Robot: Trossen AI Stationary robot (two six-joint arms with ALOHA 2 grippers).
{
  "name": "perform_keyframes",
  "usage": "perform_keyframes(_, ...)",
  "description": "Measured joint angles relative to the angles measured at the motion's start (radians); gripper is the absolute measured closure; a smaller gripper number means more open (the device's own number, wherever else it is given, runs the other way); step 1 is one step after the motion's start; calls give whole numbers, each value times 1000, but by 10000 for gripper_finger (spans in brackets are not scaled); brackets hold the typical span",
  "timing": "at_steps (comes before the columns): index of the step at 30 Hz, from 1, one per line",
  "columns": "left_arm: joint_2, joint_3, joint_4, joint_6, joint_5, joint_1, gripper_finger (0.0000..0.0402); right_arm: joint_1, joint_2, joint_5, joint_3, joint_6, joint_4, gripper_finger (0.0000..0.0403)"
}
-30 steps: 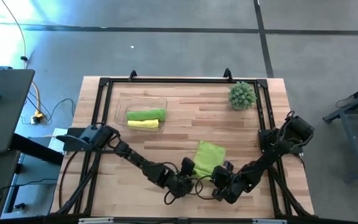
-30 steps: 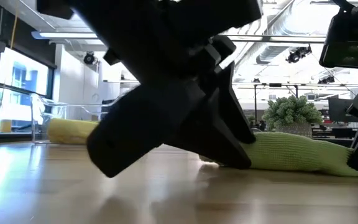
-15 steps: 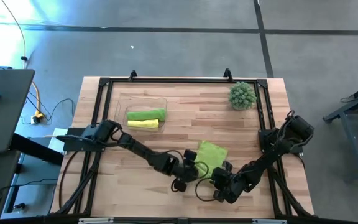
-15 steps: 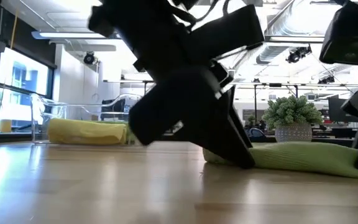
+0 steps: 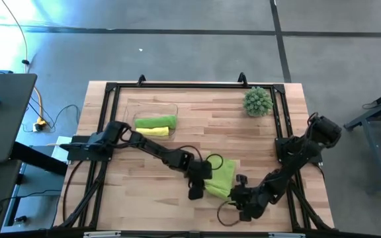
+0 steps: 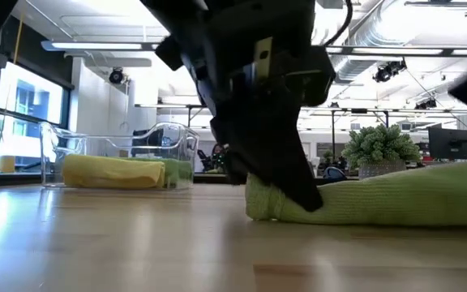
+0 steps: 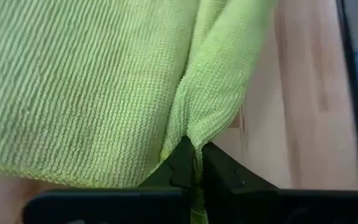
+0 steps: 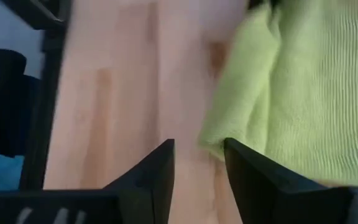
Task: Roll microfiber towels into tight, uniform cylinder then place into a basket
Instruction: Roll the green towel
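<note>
A lime green towel point(image 5: 220, 177) is pinched at one corner near the front of the table point(image 5: 197, 125), ready for rolling.

The towel lies partly bunched near the front edge of the table, well apart from the basket point(image 5: 128, 109), where a green roll point(image 5: 156, 121) and a yellow roll point(image 5: 152, 131) are already laid side by side. The left gripper point(image 5: 197, 187) is clamped on a fold at the towel's near-left corner, its fingertips point(image 7: 190, 163) pressed together on the cloth, probably so that the edge can be lifted and turned over. The right gripper point(image 5: 242, 202) is held just beside the towel's opposite front corner, its fingers point(image 8: 160, 167) apart and holding nothing, seemingly placed to take that corner. A spiky potted plant point(image 5: 257, 101) is set at the far right, out of the way.
</note>
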Motion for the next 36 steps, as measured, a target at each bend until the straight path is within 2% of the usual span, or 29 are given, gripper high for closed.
perform_keyframes(3,2,-2,3,-77,70,23,391,28,16,86,1,-135,66,270)
perform_keyframes(7,2,-3,9,-168,81,37,383,48,67,189,1,-322,134,270)
perform_keyframes(13,2,-3,12,-234,75,49,381,48,143,251,2,-417,188,270)
perform_keyframes(18,2,-3,11,-240,76,54,381,56,139,305,23,-447,138,270)
perform_keyframes(21,2,-3,11,-240,75,54,381,79,103,306,109,-426,-63,270)
perform_keyframes(24,2,-3,11,-240,73,54,381,92,96,302,202,-305,-272,270)
perform_keyframes(27,2,-4,13,-240,69,54,380,85,108,301,238,-229,-224,270)
perform_keyframes(30,2,-4,15,-240,68,54,380,78,144,277,224,-271,-135,270)
perform_keyframes(36,2,-5,18,-240,67,51,380,47,203,299,215,-217,-212,270)
